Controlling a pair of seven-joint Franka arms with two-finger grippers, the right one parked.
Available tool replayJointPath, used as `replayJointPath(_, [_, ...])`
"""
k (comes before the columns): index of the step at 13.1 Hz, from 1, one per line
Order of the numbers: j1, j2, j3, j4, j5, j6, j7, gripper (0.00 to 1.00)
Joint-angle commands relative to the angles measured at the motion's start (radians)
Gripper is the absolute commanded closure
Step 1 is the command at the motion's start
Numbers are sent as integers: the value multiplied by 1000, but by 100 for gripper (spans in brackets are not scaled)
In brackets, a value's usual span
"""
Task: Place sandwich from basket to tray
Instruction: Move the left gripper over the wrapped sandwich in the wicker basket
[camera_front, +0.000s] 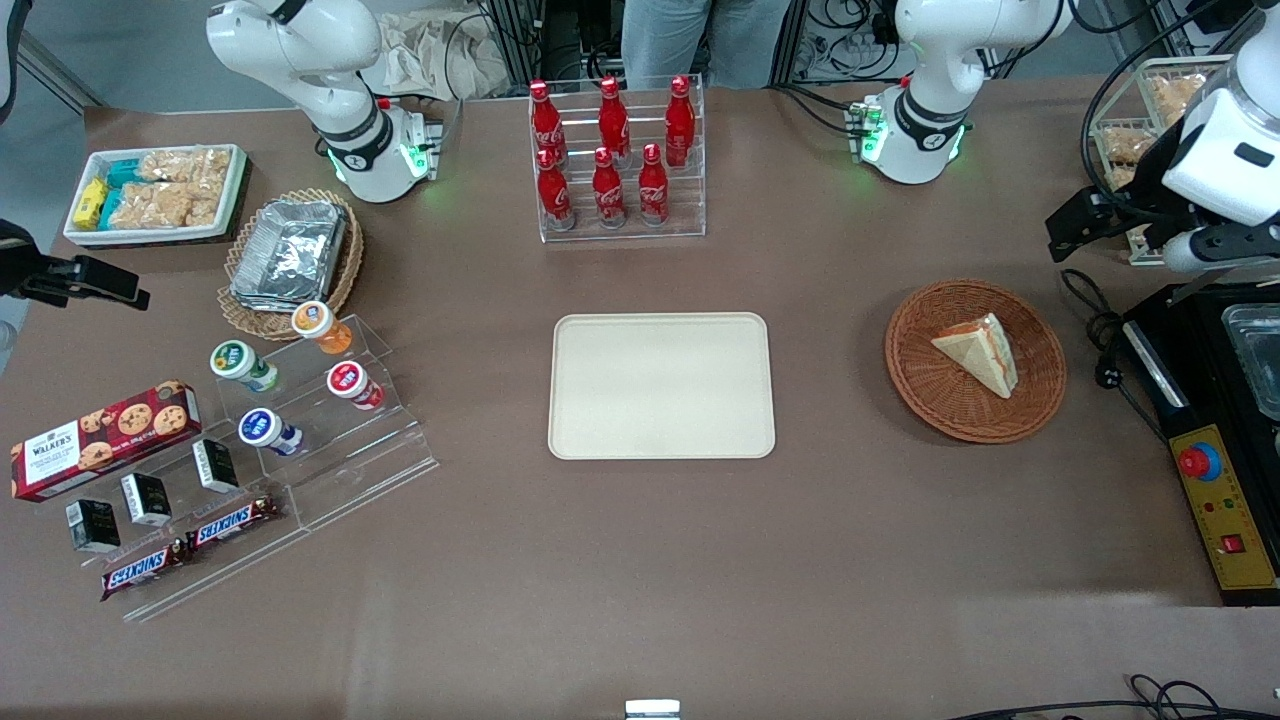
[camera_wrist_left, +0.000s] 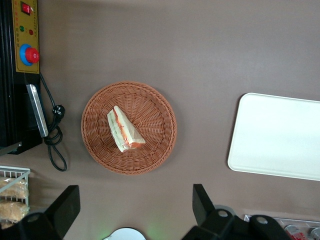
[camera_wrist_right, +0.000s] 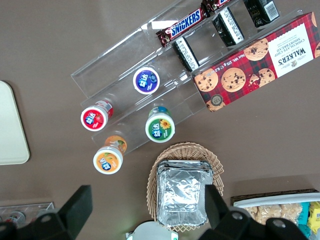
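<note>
Sandwich (camera_wrist_left: 125, 130) lying in the basket (camera_wrist_left: 160, 107), tray (camera_wrist_left: 275, 135) bare nearby; gripper (camera_wrist_left: 135, 210), held high above with fingers spread, is best lowered straight across the wedge's flat bread faces

The brown desk (camera_front: 640, 560) carries the tray (camera_front: 661, 385) at its middle, with the basket (camera_front: 920, 385) well apart toward the working arm's end. The end effector (camera_wrist_left: 135, 210) hangs above the desk near the basket, fingers spread wide. Farther from the front camera than the tray stands a clear bottle rack (camera_front: 620, 160). Toward the parked arm's end lie a tan basket (camera_front: 240, 310), a white snack box (camera_front: 155, 195) and clear stepped stands (camera_front: 330, 450).
</note>
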Motion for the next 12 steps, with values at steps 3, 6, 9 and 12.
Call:
replayJointPath(3, [5, -17, -2, -15, 16, -7, -27, 0])
replayJointPath(6, [10, -20, 1, -21, 28, -7, -72, 0])
replayJointPath(9, [11, -44, 2, -79, 28, 8, -173, 0])
replayJointPath(12, [13, -142, 4, -217, 15, 60, -224, 0])
